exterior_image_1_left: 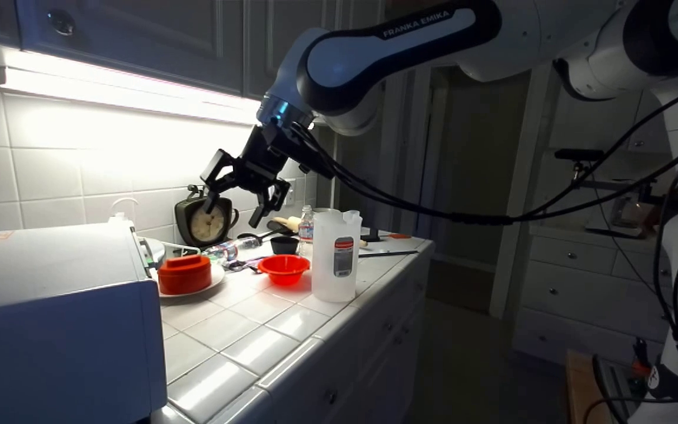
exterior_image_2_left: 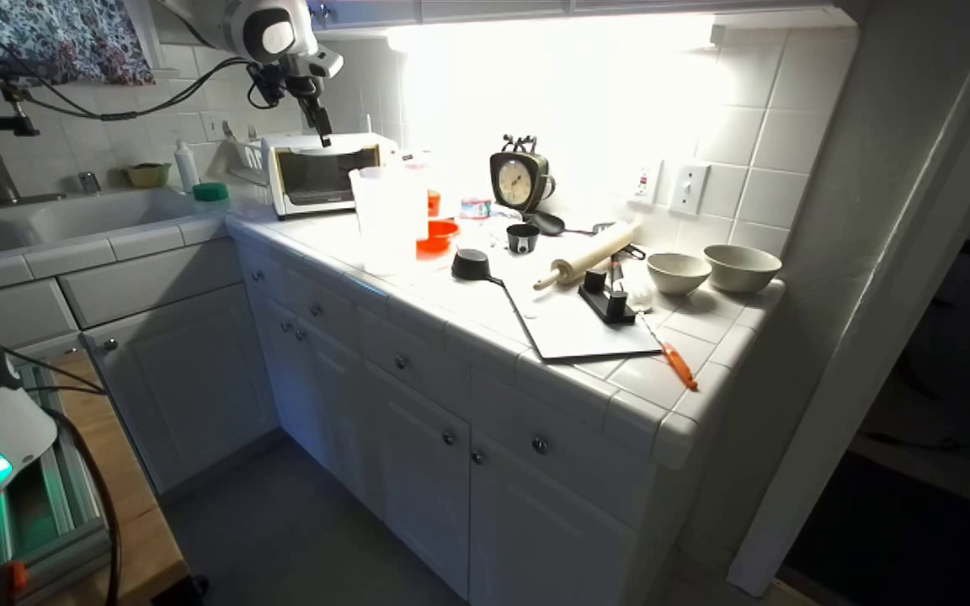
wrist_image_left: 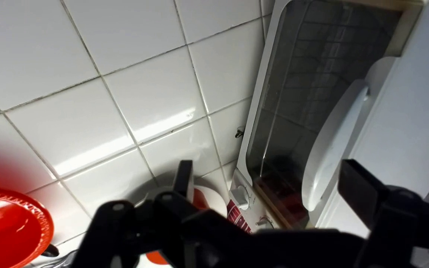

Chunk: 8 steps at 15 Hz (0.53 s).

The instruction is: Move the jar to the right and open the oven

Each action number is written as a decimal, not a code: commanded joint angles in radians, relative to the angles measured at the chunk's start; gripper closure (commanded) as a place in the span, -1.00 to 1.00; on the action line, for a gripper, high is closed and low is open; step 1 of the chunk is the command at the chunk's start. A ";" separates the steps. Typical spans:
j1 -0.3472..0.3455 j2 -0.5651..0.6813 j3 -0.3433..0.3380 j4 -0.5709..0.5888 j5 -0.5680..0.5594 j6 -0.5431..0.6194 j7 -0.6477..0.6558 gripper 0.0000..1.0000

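Nearest me, toward ten o'clock, is the oven [exterior_image_1_left: 62,335], its door [exterior_image_2_left: 308,178] closed, so that half looks undone. Around eleven, the gripper [exterior_image_1_left: 232,213] hovers with its jaws spread wide, holding nothing. Farther, at twelve, the jar [exterior_image_1_left: 326,265] stands upright on the counter [exterior_image_1_left: 251,324], well apart from the oven; I'd guess its move is finished.

Jar [exterior_image_1_left: 323,265] and oven [exterior_image_1_left: 62,321] are white, one bowl [exterior_image_1_left: 285,274] red, the curtain [exterior_image_2_left: 47,35] flowered.
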 commanded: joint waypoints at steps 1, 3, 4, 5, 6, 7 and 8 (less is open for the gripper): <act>0.033 0.078 -0.005 0.106 0.009 -0.054 0.027 -1.00; 0.047 0.101 -0.005 0.126 0.006 -0.052 0.022 -1.00; 0.051 0.112 -0.001 0.135 0.008 -0.050 0.009 -1.00; 0.056 0.123 0.001 0.143 0.006 -0.045 -0.005 -1.00; 0.064 0.133 -0.001 0.151 0.001 -0.039 -0.007 -1.00; 0.070 0.142 -0.003 0.156 -0.002 -0.031 -0.007 -1.00; 0.075 0.150 -0.004 0.163 -0.002 -0.027 -0.008 -1.00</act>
